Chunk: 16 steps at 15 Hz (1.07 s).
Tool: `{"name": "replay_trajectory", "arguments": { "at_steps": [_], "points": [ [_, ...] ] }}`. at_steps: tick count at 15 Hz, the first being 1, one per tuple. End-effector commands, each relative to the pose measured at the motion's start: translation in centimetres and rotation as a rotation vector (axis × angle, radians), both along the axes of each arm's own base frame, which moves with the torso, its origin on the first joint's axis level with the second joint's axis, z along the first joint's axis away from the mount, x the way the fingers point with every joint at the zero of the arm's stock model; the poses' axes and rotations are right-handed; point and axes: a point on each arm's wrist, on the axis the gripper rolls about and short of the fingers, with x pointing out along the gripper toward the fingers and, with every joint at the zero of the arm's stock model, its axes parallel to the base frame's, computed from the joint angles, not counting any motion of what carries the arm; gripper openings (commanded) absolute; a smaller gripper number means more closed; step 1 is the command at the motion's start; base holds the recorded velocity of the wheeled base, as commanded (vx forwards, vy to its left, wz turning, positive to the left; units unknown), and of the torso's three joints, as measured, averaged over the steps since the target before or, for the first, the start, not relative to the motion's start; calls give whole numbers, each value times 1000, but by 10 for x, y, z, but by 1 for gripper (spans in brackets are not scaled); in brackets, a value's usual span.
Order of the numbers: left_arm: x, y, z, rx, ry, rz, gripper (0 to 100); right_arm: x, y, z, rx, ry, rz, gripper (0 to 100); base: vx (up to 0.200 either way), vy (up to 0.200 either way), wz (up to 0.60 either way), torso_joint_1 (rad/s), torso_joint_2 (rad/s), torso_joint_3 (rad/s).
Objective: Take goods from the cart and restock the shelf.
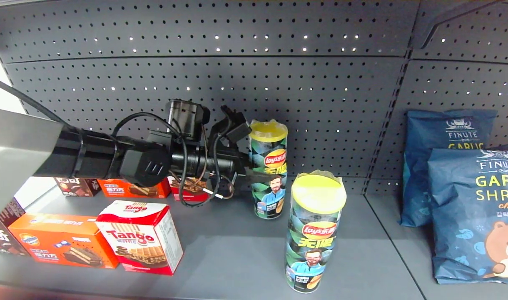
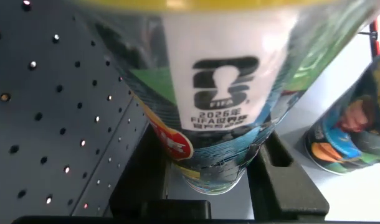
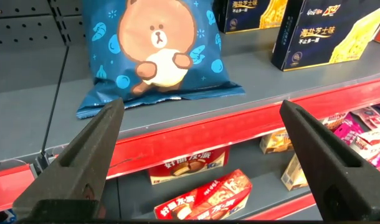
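Chip can (image 1: 270,166), upright near the back of the shelf (image 1: 237,250), is pinched in the left gripper (image 2: 212,186), with a second can (image 1: 314,233) nearer the front; the right gripper (image 3: 201,109) has its jaws spread, holding nothing.

the left gripper (image 1: 254,152) comes in from the left and clasps a tall green-patterned chip can with a yellow plastic lid (image 1: 270,196), upright near the dark perforated back panel (image 1: 320,91) of the grey metal shelf (image 1: 237,258). a second matching chip can (image 1: 314,241) stands upright nearer the front, apart from it. a red and white cardboard wafer box (image 1: 141,237) and an orange cardboard cake box (image 1: 62,246) sit at left, with dark blue snack bags (image 1: 474,208) at right.
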Motion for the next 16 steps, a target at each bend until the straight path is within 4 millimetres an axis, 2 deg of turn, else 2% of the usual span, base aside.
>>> {"name": "replay_trajectory", "arguments": {
  "at_steps": [1,5,11,16],
  "points": [
    [12,-6,-8,2,-1,-3,0,0,0,0,0,1,1,100,0,0,0,0,0,0],
    [28,-14,-13,-6,-19,-7,0,0,0,0,0,1,1,100,0,0,0,0,0,0],
    [30,-20,-24,2,-6,-28,0,0,0,0,0,1,1,100,0,0,0,0,0,0],
    [28,-22,-25,0,3,-44,0,0,0,0,0,1,1,100,0,0,0,0,0,0]
  ]
}}
